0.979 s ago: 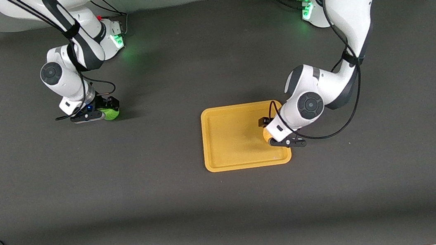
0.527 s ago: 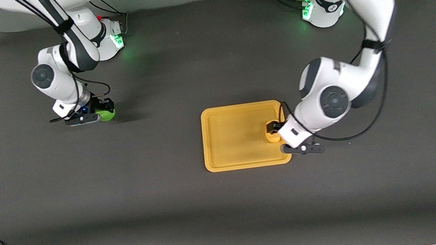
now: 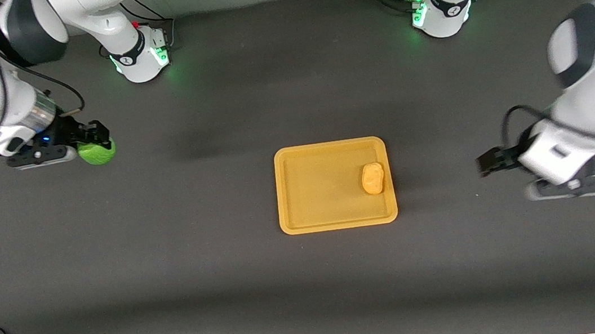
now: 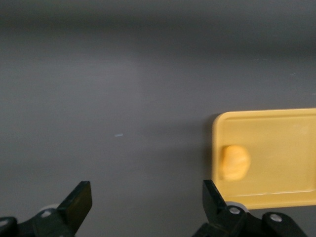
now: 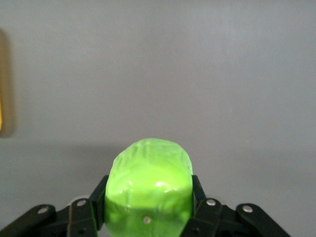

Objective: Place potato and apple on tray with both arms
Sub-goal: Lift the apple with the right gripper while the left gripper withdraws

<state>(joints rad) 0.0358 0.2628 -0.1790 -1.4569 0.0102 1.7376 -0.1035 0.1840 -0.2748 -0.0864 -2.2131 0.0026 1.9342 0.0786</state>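
The right hand [image 3: 93, 142] pinches the apple [image 3: 97, 152] with the tray [image 3: 338, 223] at its four o'clock, while the left hand [image 3: 492, 161], spread and empty, hangs over the table at the potato's [image 3: 373, 178] three o'clock.

Front view: high, steep look down on whole dark grey table [image 3: 266, 284], facing arm bases. Left wrist view: raised, looking past own fingers at flat yellow-orange rectangular tray [image 4: 276, 133], shared with front view [image 3: 326, 214]. Right wrist view: raised, looking past held apple at table.
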